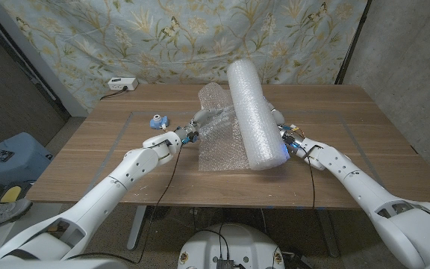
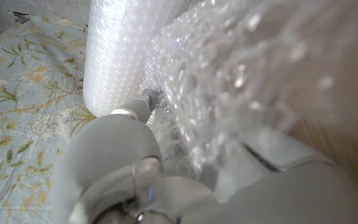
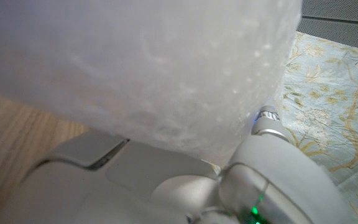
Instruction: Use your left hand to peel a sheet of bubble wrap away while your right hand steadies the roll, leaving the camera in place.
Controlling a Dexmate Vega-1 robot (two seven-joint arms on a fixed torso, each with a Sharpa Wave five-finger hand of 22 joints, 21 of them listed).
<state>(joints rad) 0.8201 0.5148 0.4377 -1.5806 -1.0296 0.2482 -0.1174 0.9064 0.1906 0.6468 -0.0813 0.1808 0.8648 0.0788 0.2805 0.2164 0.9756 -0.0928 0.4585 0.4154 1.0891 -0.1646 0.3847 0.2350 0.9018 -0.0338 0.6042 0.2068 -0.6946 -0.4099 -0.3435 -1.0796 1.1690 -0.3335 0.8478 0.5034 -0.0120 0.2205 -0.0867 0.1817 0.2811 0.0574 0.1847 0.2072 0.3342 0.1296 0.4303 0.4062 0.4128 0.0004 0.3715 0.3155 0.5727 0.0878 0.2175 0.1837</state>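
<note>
- Bubble wrap roll (image 1: 254, 112) is held up above mid-table, slanting from the far side toward the robot; a loose sheet (image 1: 216, 138) spreads from its left side across the wooden table (image 1: 364, 142).
- Left hand (image 1: 187, 134) pinches the sheet's left edge, lifting it off the tabletop; the left wrist view shows the film bunched over its fingers (image 2: 148, 99), w/ the roll standing just beyond.
- Right hand (image 1: 288, 138) reaches behind the roll's middle; its own wrist view is mostly white plastic, so whether the fingers wrap round or just push flat is hard to tell — prob. held, not clamped.
- Step in hand, as judged: draw the sheet left and slightly up, away from the roll, w/ steady tension so it peels along the perforation rather than dragging the roll over. Right hand should hold firmer as the pull grows.
- Camera (image 1: 157, 119), small and blue, sits just beyond the left forearm, near the pull path; a wide sweep could knock it, so keep the pull low and toward the robot.
- White power strip (image 1: 121, 84) rests at the far left edge, well apart; floral cloth (image 1: 200, 37) hangs behind.
</note>
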